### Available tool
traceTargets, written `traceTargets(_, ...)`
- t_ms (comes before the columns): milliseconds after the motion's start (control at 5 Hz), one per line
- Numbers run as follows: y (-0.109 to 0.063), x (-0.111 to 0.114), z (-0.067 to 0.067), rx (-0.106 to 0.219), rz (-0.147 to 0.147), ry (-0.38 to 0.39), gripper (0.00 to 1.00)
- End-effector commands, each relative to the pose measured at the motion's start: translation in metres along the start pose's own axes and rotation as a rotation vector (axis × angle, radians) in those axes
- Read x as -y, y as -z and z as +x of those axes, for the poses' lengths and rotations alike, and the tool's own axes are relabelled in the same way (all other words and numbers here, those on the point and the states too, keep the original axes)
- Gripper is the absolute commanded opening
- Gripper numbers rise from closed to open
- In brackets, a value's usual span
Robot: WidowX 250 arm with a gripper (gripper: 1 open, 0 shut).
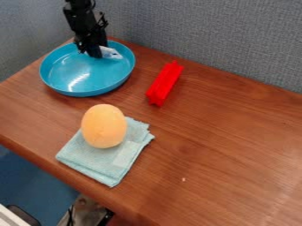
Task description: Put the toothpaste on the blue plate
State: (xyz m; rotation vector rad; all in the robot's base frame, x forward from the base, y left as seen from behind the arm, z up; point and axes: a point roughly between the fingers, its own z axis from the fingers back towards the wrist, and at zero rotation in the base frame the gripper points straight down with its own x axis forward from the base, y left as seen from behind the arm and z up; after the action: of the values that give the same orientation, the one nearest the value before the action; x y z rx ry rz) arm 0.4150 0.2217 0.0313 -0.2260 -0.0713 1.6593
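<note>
Looking down at an angle on a brown wooden bench (224,132) set against a grey fabric wall (213,35).

At the far left corner of the bench sits the plate (73,78), a round, shallow, bright turquoise-blue dish. It is the widest thing in view. A black robot arm reaches down from the top of the picture over the plate's far right rim. Its tool (91,50) points almost straight down and is dark against the wall. The jaws stand narrow, but the picture is too small and dark to tell whether they grip anything.

The toothpaste (109,53), a small flat white tube with a little red and blue print, lies inside the plate on its far right side, resting against the inner rim. It is directly under and just beside the tip of the tool. Whether the two touch cannot be told.

To the right of the plate, clear of it, a long solid red bar (165,82) lies on the bench, angled toward the back edge.

Nearer the front left edge lies a pale teal folded cloth (112,154). An orange, egg-shaped ball (104,125) sits on the cloth's far part.
</note>
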Motion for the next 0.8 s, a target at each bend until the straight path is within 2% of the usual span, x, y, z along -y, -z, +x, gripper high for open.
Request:
traceTargets(0,-0.031,0.0118,0.0053,0.038,-0.068,0.007,0.0)
traceTargets(600,-0.0333,0.012,0.0046,0.035,-0.063,0.01,0.0)
